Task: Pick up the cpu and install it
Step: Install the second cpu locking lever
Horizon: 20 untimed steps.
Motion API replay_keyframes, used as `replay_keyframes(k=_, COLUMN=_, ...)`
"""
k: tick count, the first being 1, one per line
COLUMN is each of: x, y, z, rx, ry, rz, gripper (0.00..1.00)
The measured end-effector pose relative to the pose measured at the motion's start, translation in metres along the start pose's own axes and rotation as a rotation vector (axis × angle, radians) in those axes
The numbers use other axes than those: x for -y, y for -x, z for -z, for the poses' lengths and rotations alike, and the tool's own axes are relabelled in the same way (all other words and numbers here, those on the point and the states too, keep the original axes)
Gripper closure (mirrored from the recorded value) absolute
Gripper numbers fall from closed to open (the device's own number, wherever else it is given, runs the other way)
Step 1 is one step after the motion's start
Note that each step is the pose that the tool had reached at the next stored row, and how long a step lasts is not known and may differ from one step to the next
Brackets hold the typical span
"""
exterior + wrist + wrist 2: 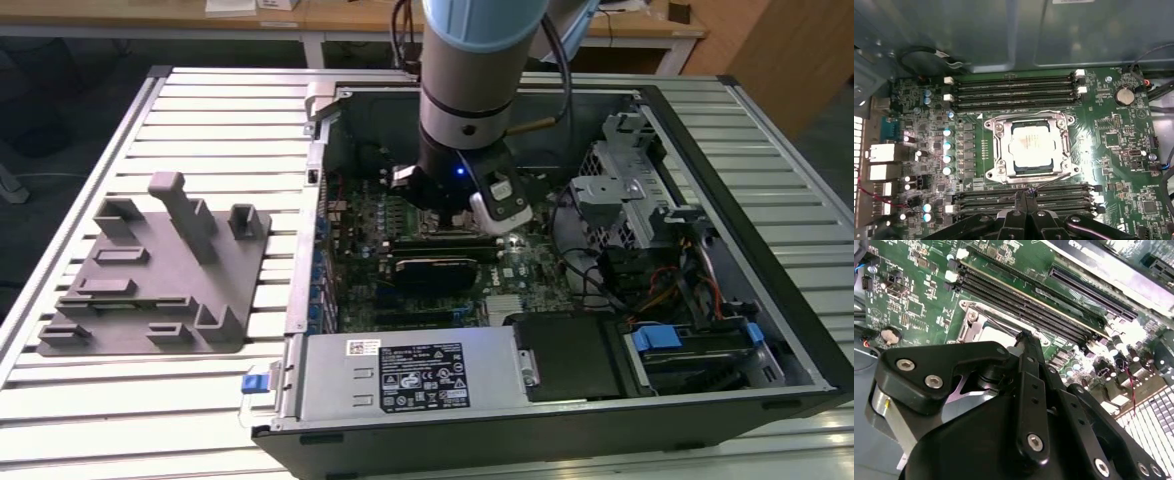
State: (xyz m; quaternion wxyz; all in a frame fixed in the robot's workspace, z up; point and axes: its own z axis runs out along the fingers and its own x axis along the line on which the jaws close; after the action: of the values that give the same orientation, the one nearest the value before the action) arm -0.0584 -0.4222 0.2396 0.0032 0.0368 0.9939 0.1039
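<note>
CPU [1030, 149] seated pale-top-up inside the socket frame [995, 145] at centre of the first wrist view, ringed by 2 banks of memory slots [1014, 91]; gripper [1025, 194] pinched together, empty, poised just beside the frame, apparently clear after placement.

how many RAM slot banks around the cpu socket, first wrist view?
2. One bank of memory slots lies on the socket's far side from the gripper; the other bank lies on its near side, partly covered by the gripper. The cpu sits between them.
</note>
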Motion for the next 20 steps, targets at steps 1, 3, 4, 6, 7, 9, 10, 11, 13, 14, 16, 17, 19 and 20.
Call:
replay_keyframes(k=1, x=0.0002, y=0.0001, z=-0.0015, rx=-0.002, ry=-0.0006, rz=-0.001, gripper=0.89)
replay_keyframes(k=3, x=0.0003, y=0.0001, z=-0.0047, rx=-0.0075, ry=-0.0014, rz=-0.002, gripper=0.89)
replay_keyframes(k=4, x=0.0003, y=0.0, z=-0.0063, rx=-0.0099, ry=-0.0016, rz=-0.003, gripper=0.89)
replay_keyframes(k=6, x=0.0006, y=-0.0006, z=-0.0096, rx=-0.0139, ry=-0.0018, rz=-0.003, gripper=0.89)
replay_keyframes(k=7, x=0.0009, y=-0.0013, z=-0.0114, rx=-0.0156, ry=-0.0021, rz=-0.004, gripper=0.89)
replay_keyframes(k=9, x=0.0016, y=-0.0029, z=-0.0148, rx=-0.0184, ry=-0.0022, rz=-0.004, gripper=0.89)
replay_keyframes(k=10, x=0.0019, y=-0.0039, z=-0.0165, rx=-0.0198, ry=-0.0023, rz=-0.005, gripper=0.89)
replay_keyframes(k=11, x=0.0023, y=-0.0049, z=-0.018, rx=-0.021, ry=-0.0023, rz=-0.005, gripper=0.89)
replay_keyframes(k=13, x=0.003, y=-0.0075, z=-0.0208, rx=-0.023, ry=-0.0026, rz=-0.005, gripper=0.89)
replay_keyframes(k=14, x=0.0033, y=-0.0088, z=-0.022, rx=-0.0238, ry=-0.0027, rz=-0.006, gripper=0.89)
replay_keyframes(k=16, x=0.0041, y=-0.0112, z=-0.0246, rx=-0.0251, ry=-0.0028, rz=-0.006, gripper=0.89)
replay_keyframes(k=17, x=0.0044, y=-0.012, z=-0.026, rx=-0.0255, ry=-0.0028, rz=-0.006, gripper=0.89)
replay_keyframes(k=19, x=0.0051, y=-0.0132, z=-0.0288, rx=-0.0261, ry=-0.0028, rz=-0.006, gripper=0.89)
replay_keyframes(k=20, x=0.0054, y=-0.0137, z=-0.0299, rx=-0.0264, ry=-0.0025, rz=-0.006, gripper=0.89)
